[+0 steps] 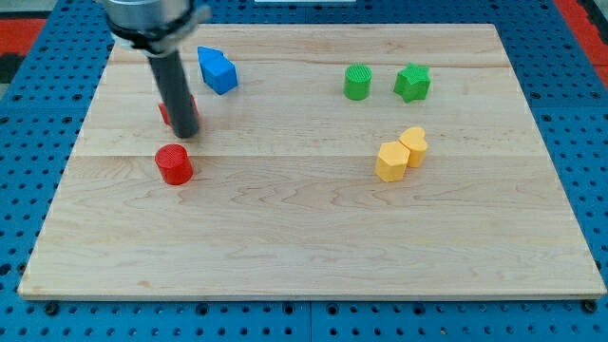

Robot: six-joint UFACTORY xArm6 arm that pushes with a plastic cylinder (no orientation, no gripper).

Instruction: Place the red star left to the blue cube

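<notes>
The red star [167,113] lies near the board's upper left, mostly hidden behind my dark rod; only red slivers show beside it. My tip [187,133] sits right at the star's lower right edge, seemingly touching it. The blue cube [220,75] stands to the upper right of the star, with another blue block [206,58] touching its upper left side.
A red cylinder [174,164] stands just below my tip. A green cylinder [357,82] and a green star [412,83] sit at the upper right. A yellow hexagon [390,161] and a yellow heart-like block [413,144] touch at the right middle. The wooden board [304,237] has blue pegboard around it.
</notes>
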